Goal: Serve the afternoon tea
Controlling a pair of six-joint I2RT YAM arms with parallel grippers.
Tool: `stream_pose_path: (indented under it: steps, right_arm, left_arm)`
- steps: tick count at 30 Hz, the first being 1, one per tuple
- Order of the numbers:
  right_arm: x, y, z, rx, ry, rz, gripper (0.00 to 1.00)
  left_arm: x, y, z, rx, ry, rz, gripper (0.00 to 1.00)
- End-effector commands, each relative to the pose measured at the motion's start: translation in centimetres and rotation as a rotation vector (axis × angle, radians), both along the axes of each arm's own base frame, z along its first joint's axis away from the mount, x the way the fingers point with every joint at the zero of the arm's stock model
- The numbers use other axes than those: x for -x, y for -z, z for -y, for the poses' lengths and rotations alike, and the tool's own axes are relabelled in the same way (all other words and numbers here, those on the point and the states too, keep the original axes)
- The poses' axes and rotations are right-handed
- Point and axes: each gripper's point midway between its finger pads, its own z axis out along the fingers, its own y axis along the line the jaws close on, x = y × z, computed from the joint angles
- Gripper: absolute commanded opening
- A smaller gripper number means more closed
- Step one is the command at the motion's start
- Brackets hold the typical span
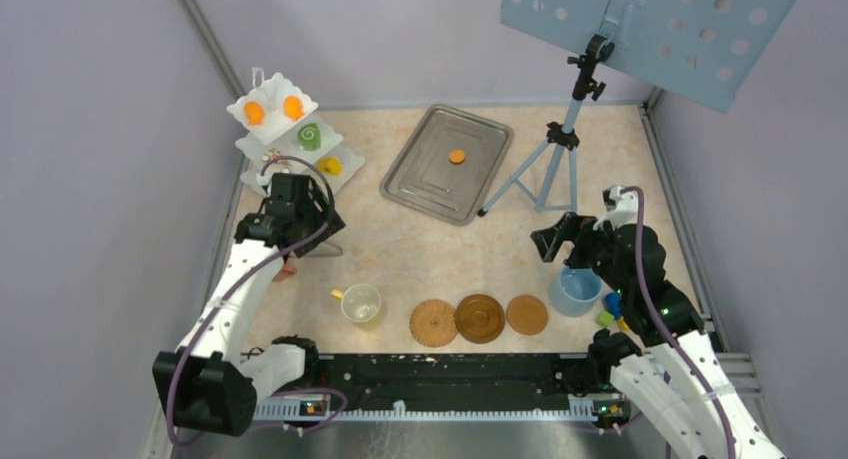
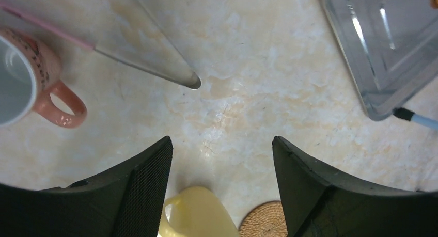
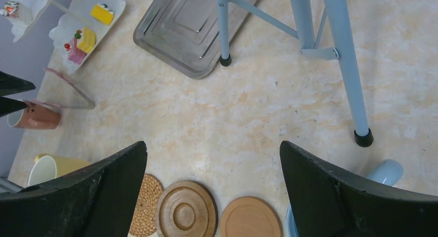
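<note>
Wide open, empty at the left fingers [image 2: 222, 149] over marbled table [image 2: 248, 92]; likewise the right fingers [image 3: 214, 154], farther back than three round coasters [image 3: 186, 211] near the front edge. Far-left corner: scalloped white stand [image 1: 290, 129], pastries [image 1: 309, 135] aboard

White stand [image 1: 273, 91] at far left holds pastries [image 1: 309, 135]; three brown coasters [image 1: 480, 318] lie between yellow cup [image 1: 361, 303] and blue cup [image 1: 576, 291].

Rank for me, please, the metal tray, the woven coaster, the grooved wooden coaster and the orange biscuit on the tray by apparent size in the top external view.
1. metal tray
2. woven coaster and grooved wooden coaster: about alike, so unranked
3. orange biscuit, smallest
</note>
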Motion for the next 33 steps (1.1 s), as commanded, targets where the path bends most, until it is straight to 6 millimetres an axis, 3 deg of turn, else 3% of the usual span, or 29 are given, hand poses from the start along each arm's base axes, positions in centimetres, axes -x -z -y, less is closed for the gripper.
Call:
stream_pose_path:
  steps: [1, 4, 6, 15, 26, 30, 33]
  right_arm:
    - [-0.1, -1.3, -0.4, -0.019, -0.016, 0.048, 0.98]
    - [-0.1, -1.3, -0.4, -0.019, -0.014, 0.048, 0.98]
    - [-0.1, -1.3, -0.4, -0.02, -0.015, 0.048, 0.98]
    - [0.1, -1.5, -0.3, -0.024, -0.014, 0.052, 0.98]
    - [-0.1, -1.4, -0.4, -0.02, -0.012, 0.044, 0.98]
    - [-0.2, -1.1, -0.4, -0.014, -0.013, 0.034, 0.98]
    - [-0.3, -1.1, -0.4, -0.012, -0.013, 0.032, 0.98]
  left_arm:
    - [-1.1, 2.3, -0.7, 0.1, -0.29, -0.089, 0.78]
    - [-1.2, 4.4, -0.5, 0.128, -0.396, -0.195, 0.96]
    - [-1.2, 5.9, -1.0, 0.11, -0.464, -0.257, 0.99]
    - [-2.1, 11.5, -2.8, 0.093, -0.696, -0.377, 0.99]
    - [-3.2, 15.3, -6.1, 0.009, -0.824, -0.442, 0.98]
    - [-3.4, 15.7, -6.8, -0.006, -0.825, -0.438, 0.92]
    - [-3.7, 15.5, -7.1, -0.023, -0.824, -0.419, 0.83]
